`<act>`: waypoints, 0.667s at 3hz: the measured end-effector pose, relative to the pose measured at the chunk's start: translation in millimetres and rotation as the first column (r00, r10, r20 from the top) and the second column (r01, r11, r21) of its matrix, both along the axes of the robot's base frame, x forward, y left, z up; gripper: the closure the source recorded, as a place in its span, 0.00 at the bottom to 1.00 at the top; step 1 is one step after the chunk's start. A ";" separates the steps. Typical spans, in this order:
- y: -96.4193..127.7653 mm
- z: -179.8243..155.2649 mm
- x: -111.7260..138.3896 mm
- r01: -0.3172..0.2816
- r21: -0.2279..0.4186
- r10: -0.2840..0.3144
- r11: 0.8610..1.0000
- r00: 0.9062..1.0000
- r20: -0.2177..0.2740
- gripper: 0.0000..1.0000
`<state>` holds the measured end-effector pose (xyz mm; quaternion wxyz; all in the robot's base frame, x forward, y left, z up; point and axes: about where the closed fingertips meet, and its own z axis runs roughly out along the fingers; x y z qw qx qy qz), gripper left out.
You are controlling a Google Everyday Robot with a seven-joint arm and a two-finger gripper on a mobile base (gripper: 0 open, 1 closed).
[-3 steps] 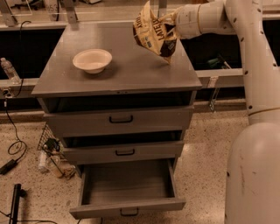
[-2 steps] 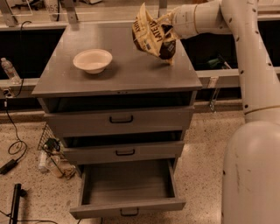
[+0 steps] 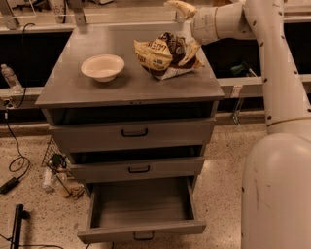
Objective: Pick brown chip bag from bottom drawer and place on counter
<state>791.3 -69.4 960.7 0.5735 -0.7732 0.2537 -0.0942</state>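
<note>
On the counter (image 3: 97, 90) lies the brown chip bag (image 3: 163, 53) (crumpled), fingers (image 3: 181, 8) spread open just above.

Touching gripper (image 3: 187, 29) and left of it, on counter (image 3: 97, 92): chip bag (image 3: 163, 56). Farther left: bowl (image 3: 102, 66). Below, in front: bottom drawer (image 3: 141, 206), pulled out.

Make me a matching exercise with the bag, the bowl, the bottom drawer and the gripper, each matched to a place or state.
1 bag
2 bowl
3 bottom drawer
4 gripper

a pulled out, empty
b open, just above the bag
c white, upright on the counter
d lying crumpled beside the bowl

Pairs: 1-d, 2-c, 3-a, 4-b
</note>
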 end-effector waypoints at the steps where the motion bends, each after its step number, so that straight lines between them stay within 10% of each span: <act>1: -23.6 8.9 -19.3 -0.011 0.023 0.011 1.000 0.999 -0.031 0.00; 2: -69.3 60.1 -61.5 -0.008 0.091 0.005 0.996 0.999 0.032 0.00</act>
